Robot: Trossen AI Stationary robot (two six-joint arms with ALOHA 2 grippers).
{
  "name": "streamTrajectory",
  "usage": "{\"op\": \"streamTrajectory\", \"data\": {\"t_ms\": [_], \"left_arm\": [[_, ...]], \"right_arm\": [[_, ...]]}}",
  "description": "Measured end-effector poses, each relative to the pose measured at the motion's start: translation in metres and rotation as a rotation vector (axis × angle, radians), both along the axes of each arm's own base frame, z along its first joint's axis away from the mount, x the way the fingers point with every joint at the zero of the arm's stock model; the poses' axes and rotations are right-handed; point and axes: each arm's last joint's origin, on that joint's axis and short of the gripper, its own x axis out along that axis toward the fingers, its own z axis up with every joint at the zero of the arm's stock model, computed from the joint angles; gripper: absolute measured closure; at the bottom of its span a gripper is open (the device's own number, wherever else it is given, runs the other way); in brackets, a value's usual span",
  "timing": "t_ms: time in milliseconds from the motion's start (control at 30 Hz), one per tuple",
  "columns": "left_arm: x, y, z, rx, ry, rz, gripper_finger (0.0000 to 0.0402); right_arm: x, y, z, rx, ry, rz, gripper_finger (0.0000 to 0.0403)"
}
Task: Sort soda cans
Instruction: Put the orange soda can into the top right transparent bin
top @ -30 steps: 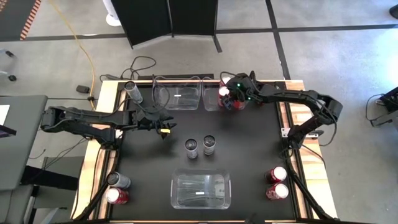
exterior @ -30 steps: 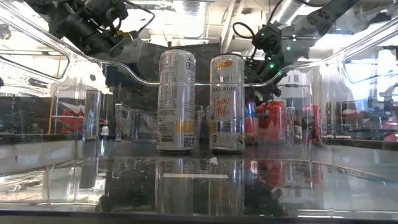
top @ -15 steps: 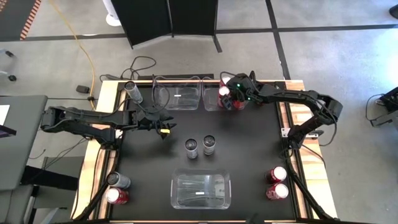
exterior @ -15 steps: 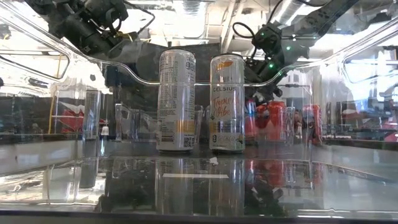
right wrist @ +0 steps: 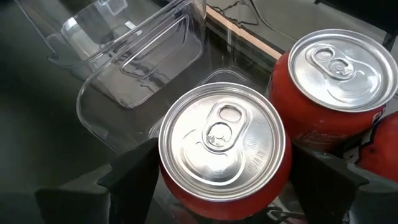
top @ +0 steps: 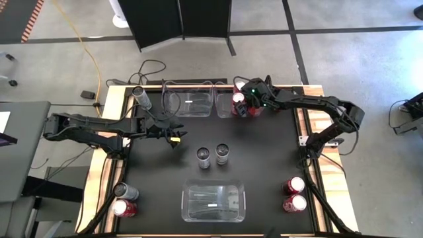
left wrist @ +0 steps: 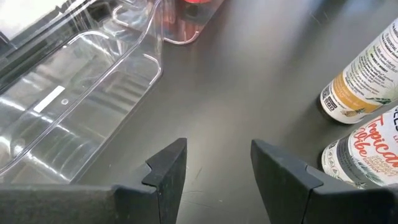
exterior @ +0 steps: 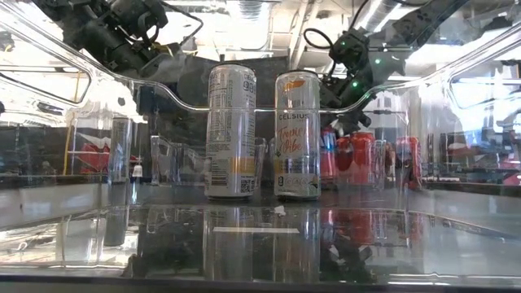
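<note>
My right gripper [top: 246, 107] hangs open over the far right clear bin [top: 223, 99]. Its fingers [right wrist: 134, 174] stand on either side of an upright red soda can [right wrist: 222, 140], with another red can [right wrist: 336, 93] beside it in that bin. My left gripper [top: 173, 139] is open above the black tabletop, left of centre, with nothing between its fingers [left wrist: 168, 174]. Two silver cans [top: 204, 157] [top: 222, 153] stand upright on their bases at the table's middle. My right gripper's fingers come slanting down from the table's right and stand close to the two sides of the red can [right wrist: 186, 199] below its rim. Whether they touch it I cannot tell. The can stands upright; its base is hidden.
An empty clear bin [top: 187, 102] sits at the far edge, another [top: 213, 201] at the near edge. A silver can [top: 125, 192] and a red one [top: 122, 208] stand near left, two red cans [top: 295, 185] near right, one silver can [top: 140, 96] far left.
</note>
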Motion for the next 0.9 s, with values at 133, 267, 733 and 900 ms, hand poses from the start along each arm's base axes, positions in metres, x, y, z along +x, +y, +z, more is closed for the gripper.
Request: {"op": "streamTrajectory", "data": {"t_ms": [133,267,733,900], "left_arm": [[0.000,0.000,0.000,-0.001,-0.001,0.001,0.0228],[0.000,0.000,0.000,-0.004,-0.003,0.003,0.0228],[0.000,0.000,0.000,-0.020,-0.010,0.014,0.0228],[0.000,0.000,0.000,-0.024,-0.009,0.017,0.0228]], "right_arm": [[0.002,0.003,-0.001,-0.004,0.008,0.018,0.0059],[0.001,0.003,-0.001,0.016,0.004,0.002,0.0051],[0.000,0.010,0.002,0.023,0.002,-0.062,0.0044],[0.005,0.018,0.029,-0.040,-0.071,-0.047,0.0054]]}}
